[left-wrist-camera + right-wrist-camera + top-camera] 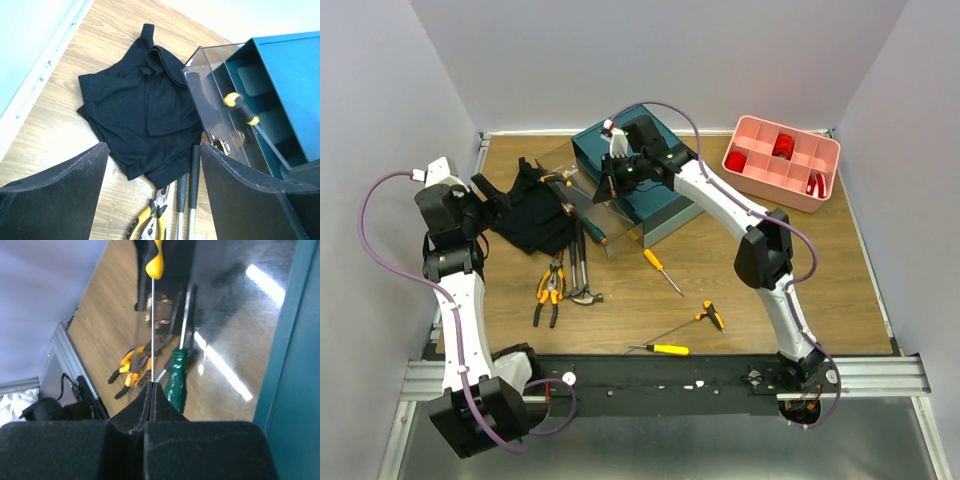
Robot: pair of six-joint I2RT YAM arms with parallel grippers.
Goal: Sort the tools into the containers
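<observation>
Wooden tabletop [800,270] between grey walls carries a teal box [655,200] near the far edge, with one clear drawer [210,85] pulled out toward the left edge. Beside it lies a black cloth [530,215], then two hammers [582,275], pliers [549,290] and a green screwdriver [175,377]. The right gripper [151,387] is clenched on the thin shaft of a yellow-and-black screwdriver [241,107], held at the open drawer. The left gripper [152,150] hangs spread apart and empty above the cloth. I judge the sorting is at an early stage: three loose screwdrivers [665,349] wait toward the near edge.
</observation>
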